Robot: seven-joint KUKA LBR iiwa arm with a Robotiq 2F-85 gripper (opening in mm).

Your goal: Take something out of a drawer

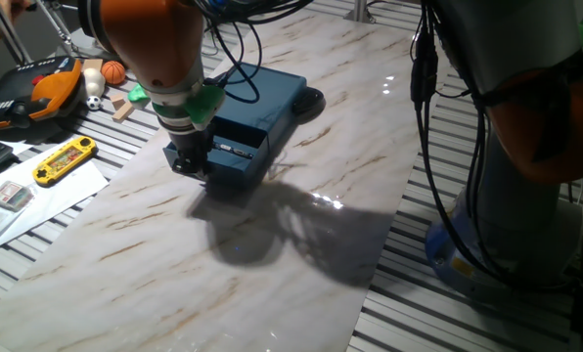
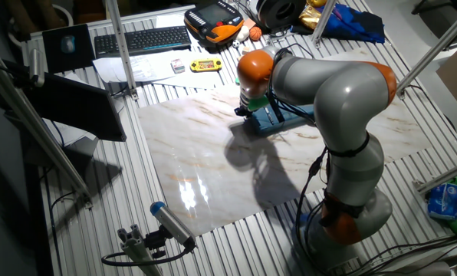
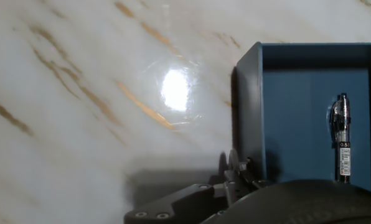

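The drawer of the small dark blue box stands pulled out toward the front of the marble board. The something, a slender dark grey pen, lies along the drawer's floor; it shows as a thin streak in one fixed view. My gripper hangs at the drawer's front wall. In the hand view my gripper has its dark fingers closed together around the small knob. From the other fixed view, my gripper partly covers the box.
A yellow handheld game lies on papers left of the board, beside an orange-black device and small balls. A keyboard sits at the far side. The arm's base stands off the board's edge.
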